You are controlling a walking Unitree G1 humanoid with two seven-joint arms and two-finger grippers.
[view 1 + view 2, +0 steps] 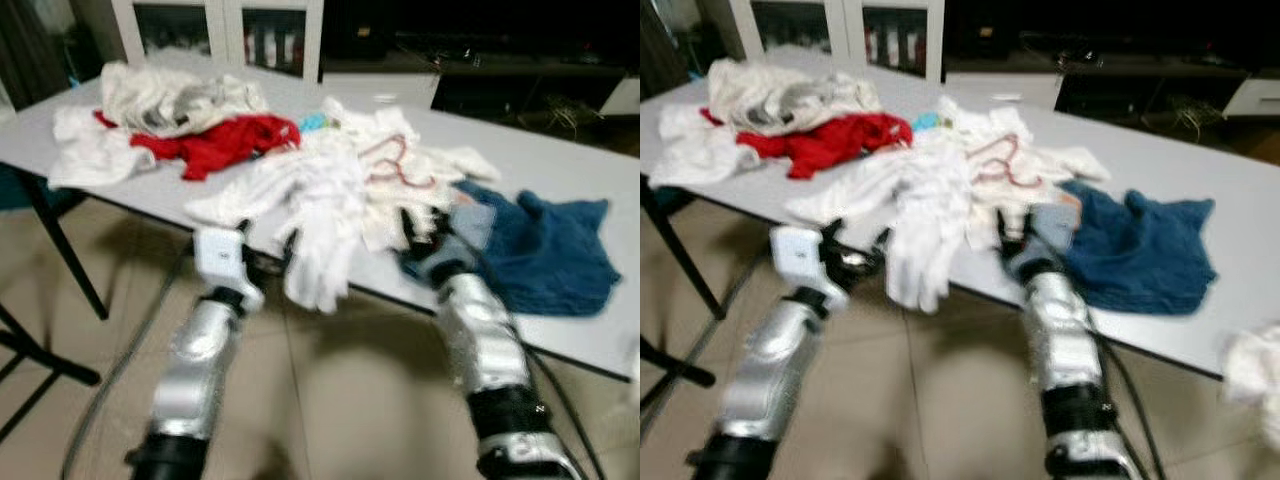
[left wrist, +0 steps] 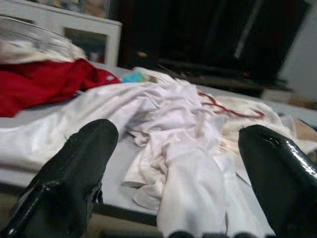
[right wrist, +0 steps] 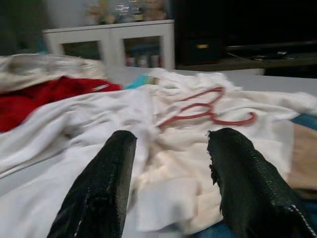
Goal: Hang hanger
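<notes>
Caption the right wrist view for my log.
Open right gripper faces a thin red hanger lying on white clothes.

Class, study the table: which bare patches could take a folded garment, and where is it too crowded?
Bare table: the far right stretch behind the blue cloth, and the near right edge below it. Crowded: the middle, under white clothes and the red hanger.

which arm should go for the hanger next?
Right. The right gripper is open and pointed at the red hanger lying on the white clothes. The left gripper faces the hanging white garment instead.
</notes>
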